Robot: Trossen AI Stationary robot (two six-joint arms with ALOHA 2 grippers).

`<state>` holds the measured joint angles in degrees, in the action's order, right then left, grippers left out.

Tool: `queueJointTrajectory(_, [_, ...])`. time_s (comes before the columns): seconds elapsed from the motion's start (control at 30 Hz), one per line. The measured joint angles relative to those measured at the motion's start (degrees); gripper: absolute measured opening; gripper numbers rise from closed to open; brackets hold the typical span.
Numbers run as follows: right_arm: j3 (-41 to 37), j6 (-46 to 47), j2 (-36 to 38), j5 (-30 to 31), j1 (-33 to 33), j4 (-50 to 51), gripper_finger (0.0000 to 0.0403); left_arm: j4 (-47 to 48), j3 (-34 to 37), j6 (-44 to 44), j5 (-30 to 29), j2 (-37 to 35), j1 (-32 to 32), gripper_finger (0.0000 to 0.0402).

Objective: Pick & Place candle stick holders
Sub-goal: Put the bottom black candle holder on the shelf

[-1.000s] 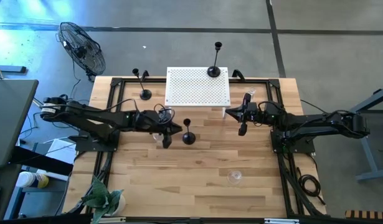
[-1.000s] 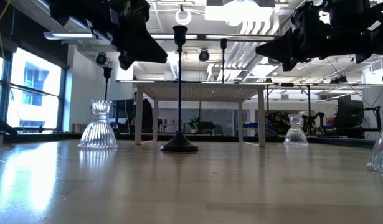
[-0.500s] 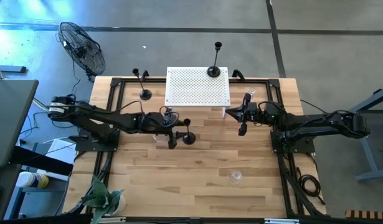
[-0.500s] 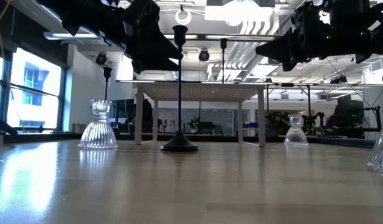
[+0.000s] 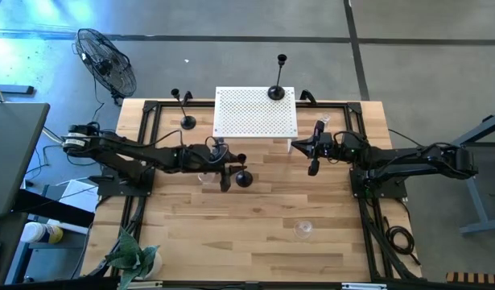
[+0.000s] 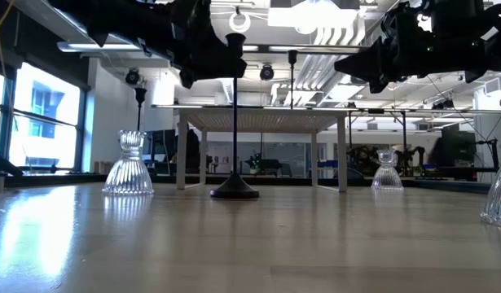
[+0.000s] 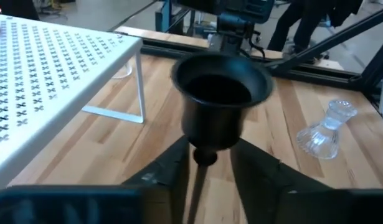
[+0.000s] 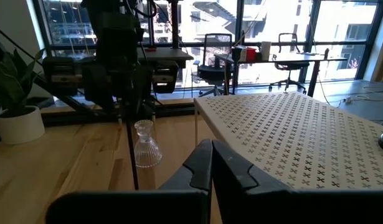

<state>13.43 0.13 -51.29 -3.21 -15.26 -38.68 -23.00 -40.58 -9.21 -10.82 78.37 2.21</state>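
matt black candlestick (image 7: 220, 102), wooden table (image 5: 255, 225)

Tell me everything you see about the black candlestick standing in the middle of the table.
The candlestick is matte black, metal by the look: a round domed base on the wooden table, a thin upright stem, a small empty flared cup on top. It stands in front of the white perforated shelf. The left pincer straddles its stem just below the cup.

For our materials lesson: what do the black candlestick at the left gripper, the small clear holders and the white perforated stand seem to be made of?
Candlestick: likely metal, black satin coat; thin stem, soft sheen.
Clear holders: probably pressed glass; transparent, ribbed, glinting.
White stand: apparently painted sheet metal; punched holes, thin legs.
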Motion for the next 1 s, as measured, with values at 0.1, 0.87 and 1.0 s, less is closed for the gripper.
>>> queueJointTrajectory(0.1, [0.0,-0.05,0.0,-0.01,0.0,0.0,0.0001,-0.16,0.0,0.28,0.01,0.0,0.01,0.0067])
queueJointTrajectory(0.87, [0.0,-0.12,0.0,-0.21,0.0,0.02,0.0001,8.91,-11.51,-0.28,1.51,-3.92,-2.04,0.0058])
queueJointTrajectory(1.0, [0.0,-0.09,0.0,-0.21,0.0,0.05,0.0002,18.19,-19.09,0.05,3.04,-4.87,-6.25,0.0059])
